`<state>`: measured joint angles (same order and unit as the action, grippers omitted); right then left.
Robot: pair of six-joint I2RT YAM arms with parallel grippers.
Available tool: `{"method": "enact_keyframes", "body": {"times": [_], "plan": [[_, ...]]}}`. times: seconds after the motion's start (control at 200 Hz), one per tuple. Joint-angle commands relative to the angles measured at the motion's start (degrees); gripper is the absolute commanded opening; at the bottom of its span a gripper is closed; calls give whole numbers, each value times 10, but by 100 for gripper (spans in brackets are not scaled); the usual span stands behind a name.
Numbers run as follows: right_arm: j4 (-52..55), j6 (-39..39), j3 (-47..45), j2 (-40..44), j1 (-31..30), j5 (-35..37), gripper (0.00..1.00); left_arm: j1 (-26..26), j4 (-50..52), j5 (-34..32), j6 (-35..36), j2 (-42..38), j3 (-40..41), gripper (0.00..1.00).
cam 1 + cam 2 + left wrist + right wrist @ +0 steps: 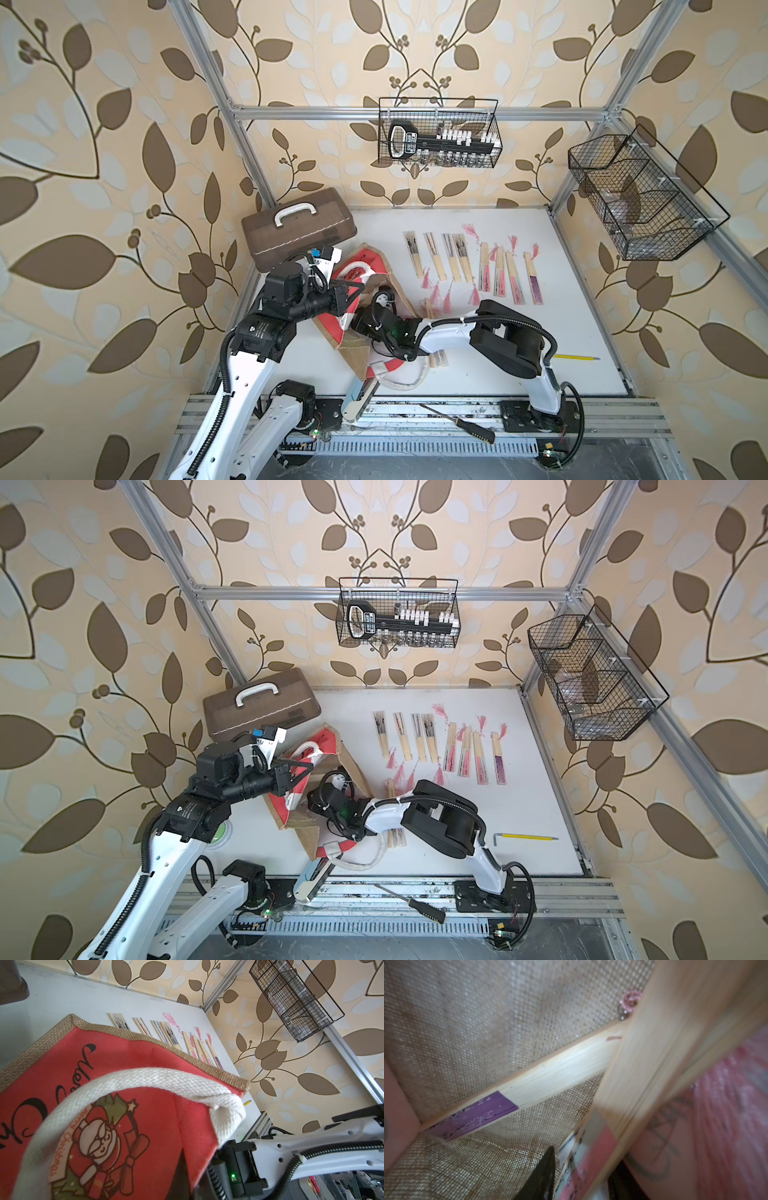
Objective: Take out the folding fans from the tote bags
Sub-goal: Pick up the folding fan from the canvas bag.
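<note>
Right wrist alone shows pink fan (599, 1145) between jaws of right tool (583, 1157) inside tote bag (488, 1022) — grip unclear.

Showed rough, coarse-woven jute edging matt red cloth on the tote bag (135, 1051), thick woven white cloth handle (158, 1079), smooth pale wood ribs on folding fans (556, 1076), matt white bench (561, 324).

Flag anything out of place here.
The screwdriver lies off the table, on the front rail. The blue stapler by the bag sticks out over the table's front edge. Both stray from the work surface.
</note>
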<state>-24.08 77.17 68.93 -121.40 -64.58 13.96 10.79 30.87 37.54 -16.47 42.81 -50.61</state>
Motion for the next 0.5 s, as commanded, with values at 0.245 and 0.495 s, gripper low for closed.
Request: {"method": "enact_keyframes", "body": {"times": [0.245,0.495], "plan": [[-44,36,8,-38,8,-39,24,-3,-41,20,20,1,-1,0],[-74,33,-6,-30,10,-50,14,-4,-38,17,22,2,-1,0]]}}
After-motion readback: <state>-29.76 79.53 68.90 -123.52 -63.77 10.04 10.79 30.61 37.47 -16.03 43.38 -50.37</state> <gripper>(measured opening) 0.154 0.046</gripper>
